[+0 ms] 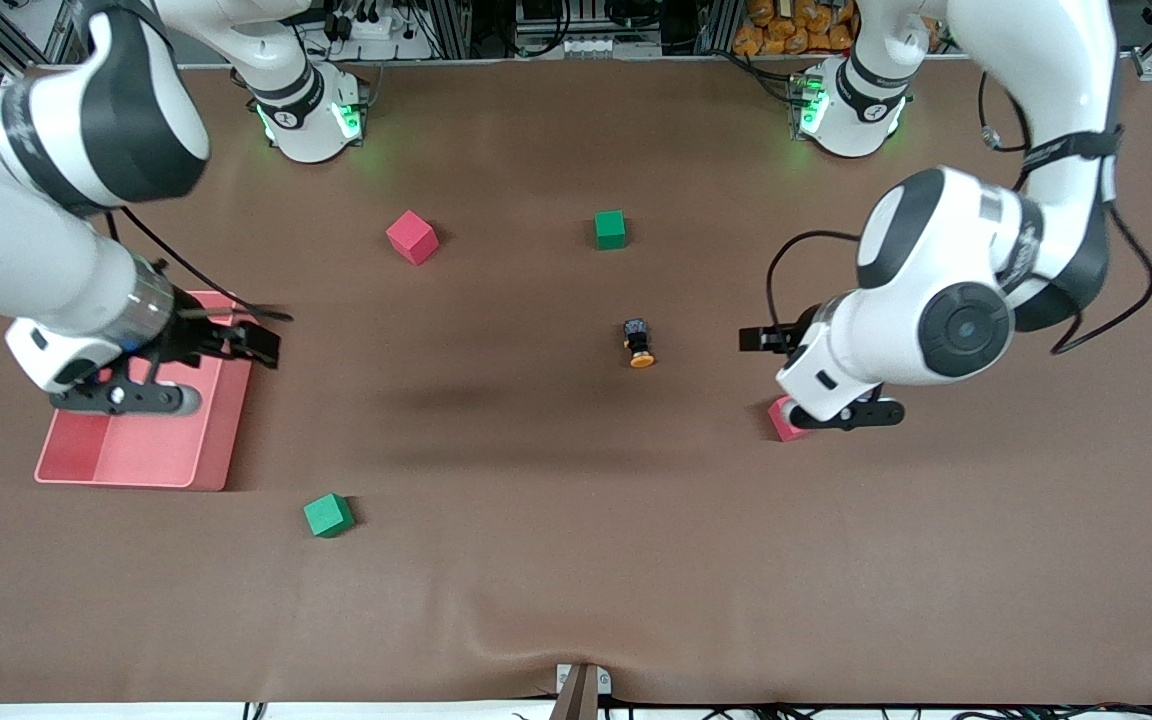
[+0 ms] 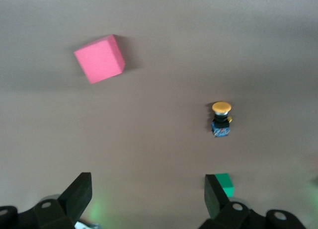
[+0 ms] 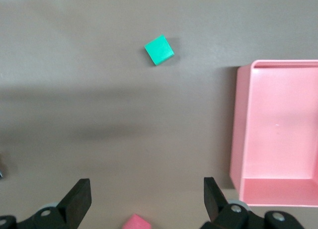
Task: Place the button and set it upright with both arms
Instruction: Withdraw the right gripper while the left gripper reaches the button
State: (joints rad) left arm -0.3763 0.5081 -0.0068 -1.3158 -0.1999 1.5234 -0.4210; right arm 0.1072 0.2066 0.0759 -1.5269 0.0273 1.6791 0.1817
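Brown cloth covers the surface [image 1: 536, 600]. Of its 2 white arms, the right arm hangs over the pink tray [image 1: 136, 450] at its own end, and the right claw [image 1: 261, 340] stands wide, holding nothing. The left claw [image 1: 758, 339] is over bare cloth near the left arm's end, also wide and empty.

The front view shows the tray partly hidden by the right arm, and a pink cube [image 1: 783, 420] half hidden under the left wrist. The right wrist view shows the tray's inside wall and a green cube [image 3: 159, 49]; the left wrist view shows a pink cube [image 2: 100, 58] and the edge of another green cube [image 2: 224, 183].

Near the middle, toward the left arm's end, the button [image 1: 639, 343] lies on its side. Its long axis runs toward the front camera, orange cap nearest it, black body toward the bases.
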